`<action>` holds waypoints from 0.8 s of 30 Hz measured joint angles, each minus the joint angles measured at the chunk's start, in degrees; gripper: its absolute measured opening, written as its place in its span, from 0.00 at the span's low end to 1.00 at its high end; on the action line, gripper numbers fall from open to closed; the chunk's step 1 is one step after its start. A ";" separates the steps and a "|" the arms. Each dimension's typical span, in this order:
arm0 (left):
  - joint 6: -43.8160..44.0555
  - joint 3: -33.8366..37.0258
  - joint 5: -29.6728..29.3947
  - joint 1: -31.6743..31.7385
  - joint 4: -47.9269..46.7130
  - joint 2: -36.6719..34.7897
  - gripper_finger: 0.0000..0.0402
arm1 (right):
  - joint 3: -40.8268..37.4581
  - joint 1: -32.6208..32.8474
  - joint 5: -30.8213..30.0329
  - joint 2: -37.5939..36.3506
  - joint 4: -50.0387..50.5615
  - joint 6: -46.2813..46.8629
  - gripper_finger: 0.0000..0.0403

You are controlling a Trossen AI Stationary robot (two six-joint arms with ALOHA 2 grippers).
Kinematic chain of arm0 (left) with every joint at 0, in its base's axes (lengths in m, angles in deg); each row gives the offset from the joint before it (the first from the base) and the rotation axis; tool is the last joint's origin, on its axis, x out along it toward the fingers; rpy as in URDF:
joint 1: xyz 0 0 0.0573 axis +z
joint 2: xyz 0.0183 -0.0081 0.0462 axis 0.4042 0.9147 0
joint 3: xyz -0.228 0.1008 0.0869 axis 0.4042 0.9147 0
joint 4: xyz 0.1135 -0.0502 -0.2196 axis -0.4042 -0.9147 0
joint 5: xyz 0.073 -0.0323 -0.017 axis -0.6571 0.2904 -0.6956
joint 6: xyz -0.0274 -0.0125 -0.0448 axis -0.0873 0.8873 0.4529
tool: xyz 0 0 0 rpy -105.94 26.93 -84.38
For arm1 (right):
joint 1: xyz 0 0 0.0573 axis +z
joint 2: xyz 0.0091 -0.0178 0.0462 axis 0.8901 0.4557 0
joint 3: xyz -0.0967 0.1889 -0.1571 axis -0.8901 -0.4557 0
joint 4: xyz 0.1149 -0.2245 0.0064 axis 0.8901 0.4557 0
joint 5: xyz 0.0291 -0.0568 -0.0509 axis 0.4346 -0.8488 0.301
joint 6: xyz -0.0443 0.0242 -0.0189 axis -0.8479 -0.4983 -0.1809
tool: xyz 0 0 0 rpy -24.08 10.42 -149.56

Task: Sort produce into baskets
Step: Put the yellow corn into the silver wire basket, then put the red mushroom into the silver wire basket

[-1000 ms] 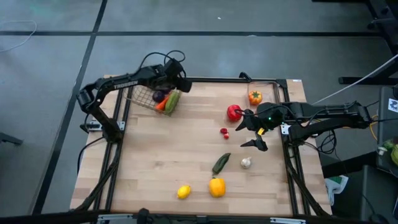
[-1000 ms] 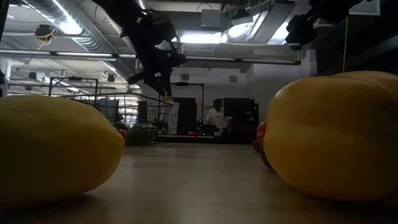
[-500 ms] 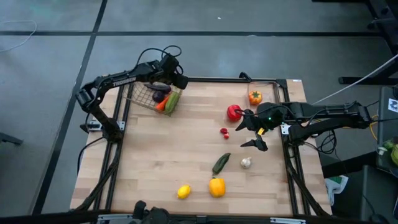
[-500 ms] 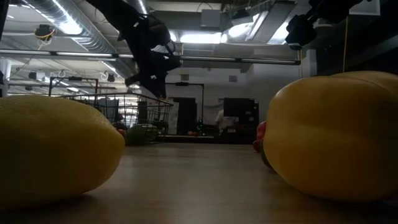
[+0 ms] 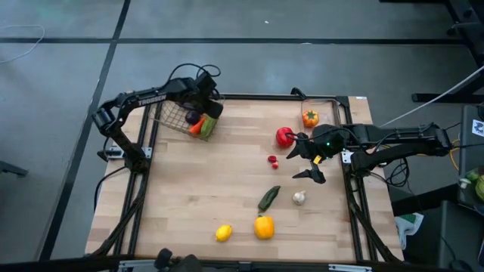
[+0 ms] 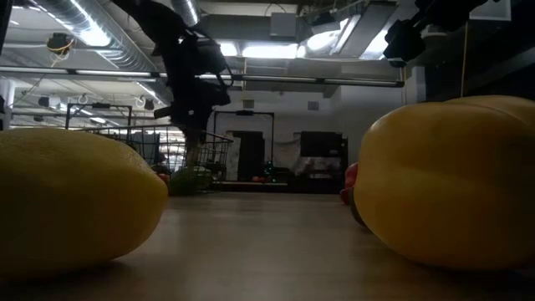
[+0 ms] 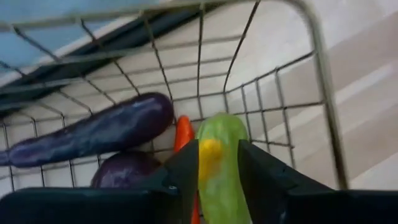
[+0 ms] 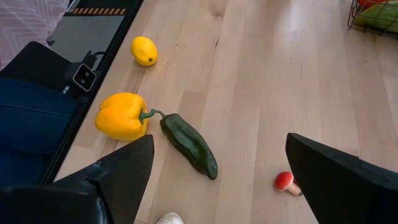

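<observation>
My left gripper is down inside the dark wire basket at the table's far left. It is opening above a green vegetable. A purple eggplant, an orange carrot and a dark purple piece lie in the basket. My right gripper is open and empty above the table's right side. It also shows in the right wrist view. A red mushroom, a green pepper, a yellow bell pepper and a lemon lie below it on the wood. My left gripper has the green vegetable below its two fingers, with a small yellow thing between the fingertips. The fingers point steeply down into the basket above the green vegetable. Its far end reaches the basket's wire by the carrot.
A clear bin at the far right holds an orange pepper. A red pepper and a white garlic bulb lie on the table. In the low view the lemon and yellow pepper fill the foreground.
My left gripper has gone toward the table's left edge and down into the wire basket, tipping from a slant to point nearly straight down. My right gripper has kept still.
</observation>
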State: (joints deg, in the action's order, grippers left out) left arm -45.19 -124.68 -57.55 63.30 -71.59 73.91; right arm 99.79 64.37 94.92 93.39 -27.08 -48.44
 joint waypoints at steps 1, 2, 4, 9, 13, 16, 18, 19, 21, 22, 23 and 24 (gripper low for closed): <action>0.34 0.43 0.00 0.00 0.05 0.02 0.29 | 0.00 0.02 0.00 0.00 0.00 0.00 0.89; 0.38 0.83 0.00 0.00 0.09 0.04 0.30 | 0.00 0.02 0.00 0.00 0.00 0.00 0.89; 0.32 1.69 0.00 0.00 0.22 0.04 0.33 | 0.00 0.00 0.00 0.00 0.00 0.00 0.89; 0.80 2.65 0.00 -0.02 0.22 0.04 0.37 | 0.00 0.02 0.00 0.00 0.00 0.00 0.89; 0.82 2.65 0.00 -0.02 0.46 0.04 0.38 | 0.00 0.02 0.00 0.00 0.00 0.00 0.89; 0.88 2.65 0.00 -0.02 0.57 0.04 0.37 | 0.00 0.01 0.00 0.00 0.00 0.00 0.89; 0.92 2.65 0.00 -0.02 0.62 0.04 0.37 | 0.00 0.01 0.00 0.00 0.02 0.00 0.89; 0.93 2.65 0.00 -0.02 0.61 0.04 0.37 | 0.00 0.00 0.00 0.00 0.07 0.00 0.89; 0.93 2.65 0.00 -0.02 0.61 0.04 0.37 | 0.00 0.02 0.00 0.00 0.75 0.02 0.89; 0.93 2.65 0.00 -0.02 0.61 0.04 0.37 | 0.00 0.02 0.06 0.00 1.55 0.00 0.89; 0.93 2.65 0.00 -0.02 0.61 0.04 0.37 | 0.00 0.02 0.14 0.00 2.58 0.01 0.89; 0.93 2.65 0.00 -0.02 0.61 0.04 0.37 | 0.00 0.04 0.15 0.00 3.69 0.00 0.89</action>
State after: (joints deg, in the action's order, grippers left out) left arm -44.27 -122.03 -57.55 63.28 -70.97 73.95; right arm 99.79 64.41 95.07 93.39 -23.39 -48.43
